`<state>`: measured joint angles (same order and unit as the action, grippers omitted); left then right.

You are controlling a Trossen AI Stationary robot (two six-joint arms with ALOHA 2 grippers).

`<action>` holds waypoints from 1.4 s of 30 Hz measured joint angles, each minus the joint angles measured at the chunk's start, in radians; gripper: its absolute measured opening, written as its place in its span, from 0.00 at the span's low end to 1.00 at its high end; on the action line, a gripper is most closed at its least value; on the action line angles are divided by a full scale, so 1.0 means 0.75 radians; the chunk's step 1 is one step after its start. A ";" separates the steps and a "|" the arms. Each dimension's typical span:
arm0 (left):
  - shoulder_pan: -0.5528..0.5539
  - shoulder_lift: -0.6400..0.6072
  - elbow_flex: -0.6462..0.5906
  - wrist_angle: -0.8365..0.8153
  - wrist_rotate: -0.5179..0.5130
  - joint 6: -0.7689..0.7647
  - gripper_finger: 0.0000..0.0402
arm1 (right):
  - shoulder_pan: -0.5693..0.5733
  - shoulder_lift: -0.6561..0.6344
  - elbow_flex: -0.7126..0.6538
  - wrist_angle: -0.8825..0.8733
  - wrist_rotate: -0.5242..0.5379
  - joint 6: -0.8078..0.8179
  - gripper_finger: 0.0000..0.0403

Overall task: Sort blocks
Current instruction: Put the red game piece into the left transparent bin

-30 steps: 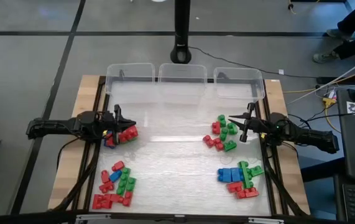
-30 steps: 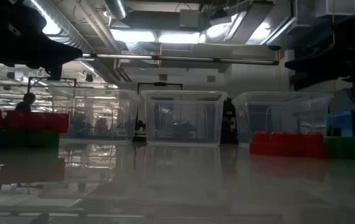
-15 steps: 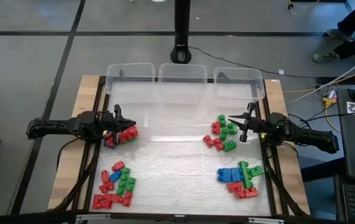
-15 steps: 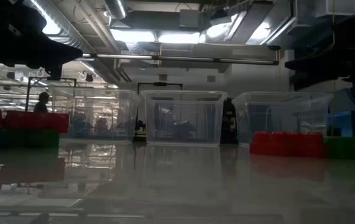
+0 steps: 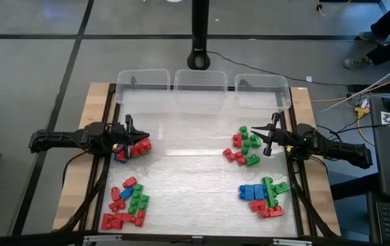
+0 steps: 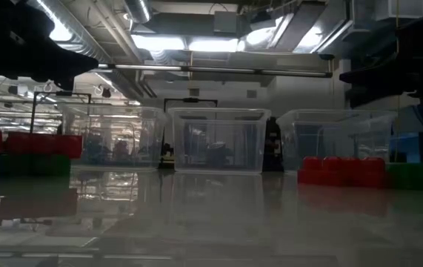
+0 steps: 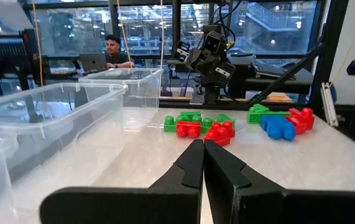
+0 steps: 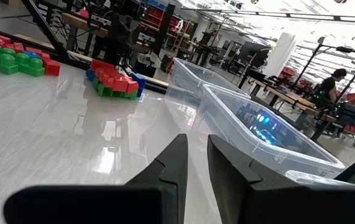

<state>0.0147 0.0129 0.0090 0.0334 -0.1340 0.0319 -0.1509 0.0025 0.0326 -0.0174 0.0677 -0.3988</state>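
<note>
The small studded plastic toy bricks in red, green and blue lie in four loose heaps on the pale glossy table top [image 5: 195,171]. One heap [image 5: 134,147] of red with a little blue sits by the left edge, below the tip of the left gripper [image 5: 134,139]. A second heap [image 5: 128,203] of red, green and blue is nearer the front on that same side. Across the table, a red and green heap [image 5: 245,146] lies just beside the right gripper [image 5: 270,140], and a heap [image 5: 264,195] with a block of blue, some green and red sits toward the front right.

Three clear plastic bins [image 5: 203,89] stand in a row along the far edge, well apart from every heap.

The left gripper hangs well above the table with its two dark fingers [image 7: 217,171] pressed together, nothing between them. The right gripper hovers at the right edge, its fingers [image 8: 230,163] a narrow slit apart and holding nothing.

Beyond the table, a person [image 7: 116,51] sits at a desk in the room behind
</note>
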 joint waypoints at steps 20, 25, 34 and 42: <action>0.000 0.005 0.002 0.335 0.000 0.148 0.00 | 0.000 -0.001 -0.004 0.123 0.167 -0.004 0.16; 0.001 0.072 0.066 0.336 0.000 0.275 0.00 | 0.000 -0.001 -0.004 0.234 0.181 -0.095 0.16; 0.000 0.528 0.378 0.280 -0.031 0.356 0.00 | 0.000 -0.001 -0.003 0.266 0.181 -0.166 0.16; 0.000 0.988 0.918 -0.252 -0.091 0.292 0.00 | 0.000 -0.001 -0.002 0.240 0.190 -0.178 0.16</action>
<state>0.0147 0.7536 0.6973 -0.1554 -0.2025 0.2506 -0.1509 0.0021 0.0311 0.1625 0.2100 -0.5321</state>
